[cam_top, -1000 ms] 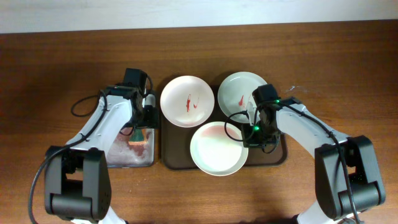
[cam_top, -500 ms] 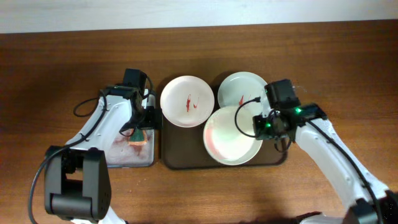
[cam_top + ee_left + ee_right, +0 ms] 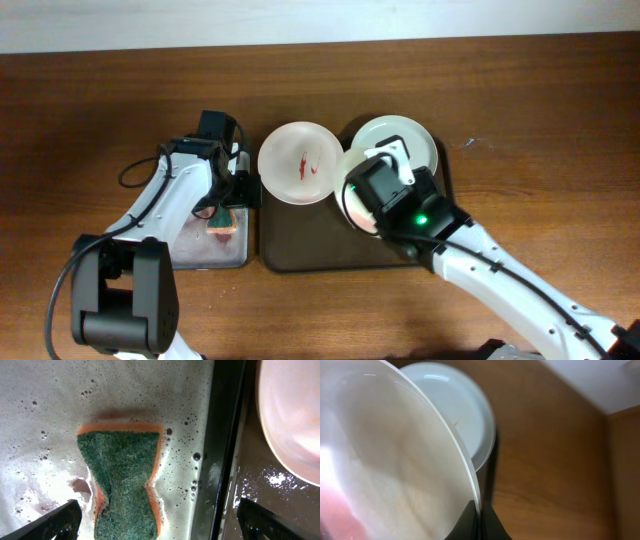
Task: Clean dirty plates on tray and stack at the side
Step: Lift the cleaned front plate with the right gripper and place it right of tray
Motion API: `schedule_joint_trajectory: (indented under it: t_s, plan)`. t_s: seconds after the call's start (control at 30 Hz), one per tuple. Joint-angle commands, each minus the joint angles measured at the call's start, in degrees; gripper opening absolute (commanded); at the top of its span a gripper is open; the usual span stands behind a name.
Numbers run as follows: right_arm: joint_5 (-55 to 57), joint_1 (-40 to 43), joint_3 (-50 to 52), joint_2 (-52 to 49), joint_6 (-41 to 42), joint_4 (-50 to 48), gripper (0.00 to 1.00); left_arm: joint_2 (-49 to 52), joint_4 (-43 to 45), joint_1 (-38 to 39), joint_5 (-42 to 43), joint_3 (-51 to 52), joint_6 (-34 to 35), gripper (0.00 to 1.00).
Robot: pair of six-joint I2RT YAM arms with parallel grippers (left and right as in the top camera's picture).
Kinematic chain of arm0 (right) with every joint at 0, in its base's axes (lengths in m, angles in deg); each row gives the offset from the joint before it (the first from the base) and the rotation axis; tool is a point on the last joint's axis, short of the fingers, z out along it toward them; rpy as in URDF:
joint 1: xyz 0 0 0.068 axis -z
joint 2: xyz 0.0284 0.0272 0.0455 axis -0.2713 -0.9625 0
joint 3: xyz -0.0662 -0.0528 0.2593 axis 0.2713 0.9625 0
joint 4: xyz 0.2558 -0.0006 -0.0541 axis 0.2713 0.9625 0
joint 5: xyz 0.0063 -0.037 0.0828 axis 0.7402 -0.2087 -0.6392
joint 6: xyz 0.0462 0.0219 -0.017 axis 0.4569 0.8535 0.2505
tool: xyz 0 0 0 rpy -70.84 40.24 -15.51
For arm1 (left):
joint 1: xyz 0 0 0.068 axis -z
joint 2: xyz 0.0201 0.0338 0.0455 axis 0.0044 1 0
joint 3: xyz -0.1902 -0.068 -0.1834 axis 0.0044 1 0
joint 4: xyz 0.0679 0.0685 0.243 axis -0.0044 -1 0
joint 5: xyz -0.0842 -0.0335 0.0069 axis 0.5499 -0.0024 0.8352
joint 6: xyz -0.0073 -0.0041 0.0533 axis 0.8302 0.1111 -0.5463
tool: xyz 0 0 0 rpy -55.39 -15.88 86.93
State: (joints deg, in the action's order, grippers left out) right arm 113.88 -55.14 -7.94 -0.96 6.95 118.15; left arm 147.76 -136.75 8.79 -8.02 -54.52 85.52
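- your left hand (image 3: 159,519) gapes wide over the sponge (image 3: 124,472), gripping nothing.
- your right hand (image 3: 479,522) pinches a plate (image 3: 390,460) by the rim, tilted above the tray (image 3: 300,245).

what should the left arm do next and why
Probably lower the left gripper and close it on the sponge. Its jaws stand open over the sponge, one on either side and not gripping it. Meanwhile the right gripper holds a plate by the rim, tilted, with only a pink sheen on it.
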Motion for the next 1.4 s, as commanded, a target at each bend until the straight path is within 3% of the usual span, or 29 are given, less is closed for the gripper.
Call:
schedule_joint_trajectory:
  t_s: [0.0,0.8,0.87,1.03,1.27,1.37]
  plan:
    - [14.88,-4.42,-1.46,1.07,0.42,-0.59,0.04,-0.07,-0.04,0.07,0.63,-0.72,-0.09,0.98]
    - [19.63,-6.27,-1.46,1.07,0.44,-1.77,0.04,-0.07,-0.04,0.07,0.63,-0.72,-0.09,0.98]
    - [12.48,-4.72,-1.46,1.07,3.39,-1.6,0.04,-0.07,-0.11,0.07,0.63,-0.72,-0.09,0.98]
    - [-6.69,7.45,-1.46,1.07,13.05,0.02,0.04,-0.07,-0.52,0.07,0.63,-0.72,-0.09,0.98]
    - [-33.51,41.57,-1.44,1.07,15.54,1.79,0.04,-0.07,-0.52,0.07,0.63,-0.72,-0.09,0.98]
    - [-40.0,55.3,-1.4,0.04,15.5,1.79,0.04,-0.07,-0.5,0.07,0.63,-0.72,-0.09,0.98]
